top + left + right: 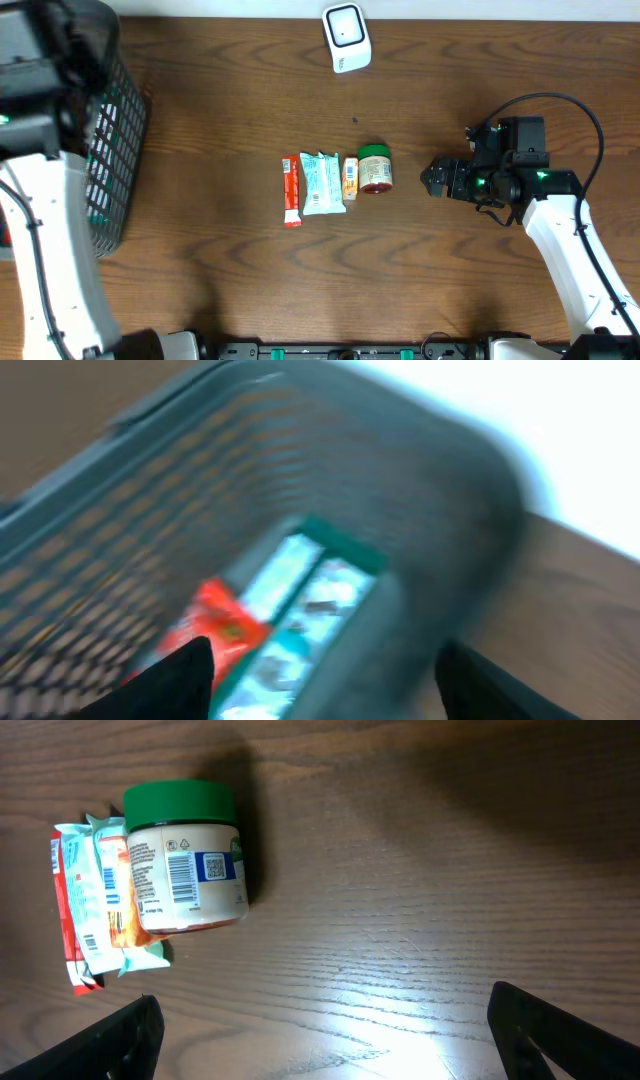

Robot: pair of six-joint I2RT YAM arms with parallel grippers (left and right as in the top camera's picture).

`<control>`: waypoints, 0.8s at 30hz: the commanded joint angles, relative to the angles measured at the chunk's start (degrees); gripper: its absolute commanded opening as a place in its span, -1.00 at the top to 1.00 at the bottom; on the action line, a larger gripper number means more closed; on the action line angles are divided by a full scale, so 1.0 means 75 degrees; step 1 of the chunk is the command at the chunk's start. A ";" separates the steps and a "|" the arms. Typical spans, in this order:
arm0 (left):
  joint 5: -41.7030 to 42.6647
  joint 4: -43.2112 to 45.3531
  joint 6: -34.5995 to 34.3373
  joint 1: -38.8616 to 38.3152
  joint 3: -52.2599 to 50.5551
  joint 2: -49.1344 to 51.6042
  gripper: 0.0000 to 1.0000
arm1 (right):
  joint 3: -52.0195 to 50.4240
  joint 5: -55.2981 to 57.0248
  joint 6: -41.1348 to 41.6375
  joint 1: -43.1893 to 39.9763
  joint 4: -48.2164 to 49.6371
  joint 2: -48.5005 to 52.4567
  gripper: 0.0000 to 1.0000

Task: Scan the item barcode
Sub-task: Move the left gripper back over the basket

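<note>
Jar (185, 860) is lying sideways, upper left of right wrist frame, looking rigid, light, roll-prone; take across body. Right gripper (340, 1040) and left gripper (330, 685) are standing open, empty.

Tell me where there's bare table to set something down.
Bare wood lies between the basket and the red bar, and across the near edge below the row. Crowded: bar, packets and jar sit packed together, the right tool just past the jar.

Left gripper (330, 695) part open, right gripper (338, 1038) spread wide
</note>
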 commanded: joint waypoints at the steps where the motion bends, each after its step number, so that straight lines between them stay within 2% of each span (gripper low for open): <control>1: -0.0472 -0.0076 0.0137 0.1072 -0.0414 0.0536 -0.46 | 0.0105 -0.0061 0.0050 0.0087 -0.0003 -0.0006 -0.98; 8: -0.0469 -0.0353 0.0769 0.2253 -0.0752 0.1830 -0.49 | 0.0105 -0.0061 0.0050 0.0087 -0.0003 -0.0006 -0.99; 13: -0.0469 -0.0536 0.1096 0.2465 -0.0752 0.2693 -0.50 | 0.0105 -0.0061 0.0050 0.0087 -0.0003 -0.0006 -0.98; 16: -0.0338 -0.0560 0.1623 0.2495 -0.0752 0.3197 -0.64 | 0.0105 -0.0058 0.0050 0.0087 -0.0003 -0.0006 -0.98; 18: -0.0187 -0.0603 0.1877 0.2492 -0.0752 0.3465 -0.66 | 0.0105 -0.0058 0.0050 0.0087 -0.0003 -0.0006 -0.99; 21: -0.0187 -0.0650 0.1877 0.2503 -0.0752 0.3809 -0.68 | 0.0105 -0.0061 0.0050 0.0087 -0.0003 -0.0006 -0.99; 24: -0.0187 -0.0650 0.1877 0.2518 -0.0752 0.4138 -0.79 | 0.0105 -0.0061 0.0050 0.0087 -0.0003 -0.0006 -0.98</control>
